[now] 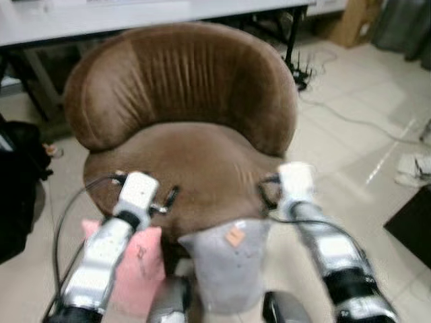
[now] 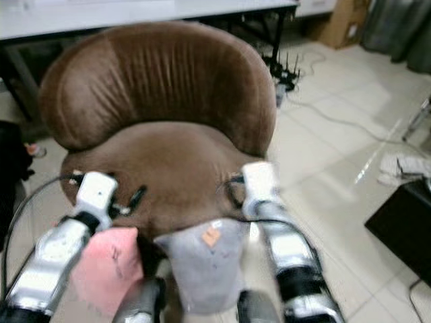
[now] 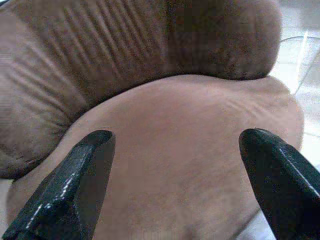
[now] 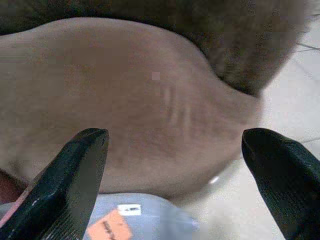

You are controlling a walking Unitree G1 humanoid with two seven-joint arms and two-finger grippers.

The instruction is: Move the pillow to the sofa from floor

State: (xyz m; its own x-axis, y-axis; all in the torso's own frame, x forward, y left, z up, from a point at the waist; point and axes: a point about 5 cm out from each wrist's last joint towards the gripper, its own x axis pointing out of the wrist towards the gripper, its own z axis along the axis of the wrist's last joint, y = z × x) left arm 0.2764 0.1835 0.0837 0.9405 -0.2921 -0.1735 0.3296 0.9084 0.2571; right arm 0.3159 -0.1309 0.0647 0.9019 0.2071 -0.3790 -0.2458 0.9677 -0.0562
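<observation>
No text, brand or number is reading clearly anywhere. The grey pillow (image 1: 225,269), lying just in front of the brown sofa (image 1: 182,128), is carrying a small orange tag (image 1: 235,236) near its top edge; in the right wrist view the same tag is showing faint dark marks, with a small white label (image 4: 129,209) sitting just beside it, but both are staying too blurred to make out any letters. The pink pillow (image 1: 138,266), lying beside the grey one, is showing a small dark mark on its face that is likewise illegible.
</observation>
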